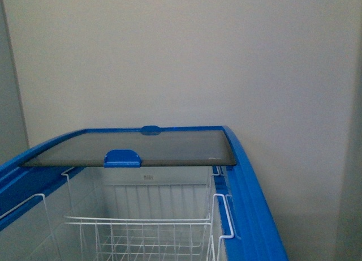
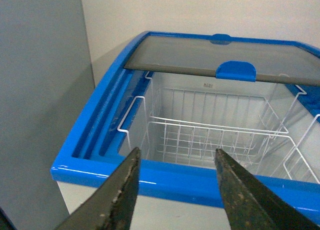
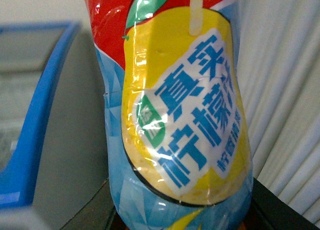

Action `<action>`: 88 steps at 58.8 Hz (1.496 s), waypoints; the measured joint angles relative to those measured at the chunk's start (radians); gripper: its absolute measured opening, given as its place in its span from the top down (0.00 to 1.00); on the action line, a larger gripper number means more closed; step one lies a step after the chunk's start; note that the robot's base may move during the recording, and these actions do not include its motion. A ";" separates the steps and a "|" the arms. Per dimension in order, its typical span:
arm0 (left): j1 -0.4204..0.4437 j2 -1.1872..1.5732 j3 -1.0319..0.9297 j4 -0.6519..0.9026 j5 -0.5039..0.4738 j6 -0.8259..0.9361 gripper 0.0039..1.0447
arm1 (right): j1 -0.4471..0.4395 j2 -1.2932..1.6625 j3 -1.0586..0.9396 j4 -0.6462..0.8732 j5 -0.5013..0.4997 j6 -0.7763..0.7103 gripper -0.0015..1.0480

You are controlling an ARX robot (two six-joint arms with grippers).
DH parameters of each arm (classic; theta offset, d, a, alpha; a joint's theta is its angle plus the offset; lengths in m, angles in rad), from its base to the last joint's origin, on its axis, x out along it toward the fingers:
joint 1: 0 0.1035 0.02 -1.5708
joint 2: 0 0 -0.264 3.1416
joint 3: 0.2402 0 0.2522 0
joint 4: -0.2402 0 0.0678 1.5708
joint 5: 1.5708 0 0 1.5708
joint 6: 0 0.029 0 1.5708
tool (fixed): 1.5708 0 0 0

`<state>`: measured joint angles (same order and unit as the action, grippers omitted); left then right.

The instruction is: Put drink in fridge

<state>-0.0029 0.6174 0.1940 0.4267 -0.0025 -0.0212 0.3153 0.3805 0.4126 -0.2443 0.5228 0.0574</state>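
Observation:
The fridge (image 1: 257,215) is a white chest freezer with a blue rim. Its glass lid (image 1: 147,148) is slid to the back, and white wire baskets (image 1: 141,232) show inside. My left gripper (image 2: 176,157) is open and empty, just outside the near blue rim (image 2: 170,182), facing the opening. My right gripper (image 3: 175,220) is shut on the drink (image 3: 180,115), a bottle with a yellow, red and light-blue label and blue writing that fills the right wrist view. Its cap is out of view. The fridge's blue rim (image 3: 37,120) lies beside it. Neither arm shows in the front view.
A tall grey cabinet (image 2: 40,115) stands close beside the fridge. A plain wall (image 1: 181,57) is behind it. A pale ribbed curtain or panel (image 3: 285,90) is behind the drink. Blue lid handles (image 1: 121,157) stick up on the glass.

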 joint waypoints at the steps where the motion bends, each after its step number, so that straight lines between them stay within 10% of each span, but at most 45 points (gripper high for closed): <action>1: 0.000 -0.007 -0.010 -0.002 0.002 0.002 0.60 | -0.013 0.032 0.022 -0.015 -0.056 -0.026 0.59; 18: 0.000 -0.091 -0.071 -0.022 0.003 0.010 0.97 | -0.028 0.488 0.275 0.161 -0.390 -0.433 0.59; 40: 0.000 -0.229 -0.135 -0.099 0.002 0.013 0.98 | 0.130 1.184 0.781 0.084 -0.442 -1.092 0.59; 88: 0.000 -0.580 -0.180 -0.412 0.002 0.014 0.98 | 0.179 1.841 1.276 0.164 -0.370 -1.129 0.60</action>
<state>-0.0029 0.0376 0.0143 0.0143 -0.0002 -0.0071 0.4946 2.2215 1.6890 -0.0807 0.1528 -1.0718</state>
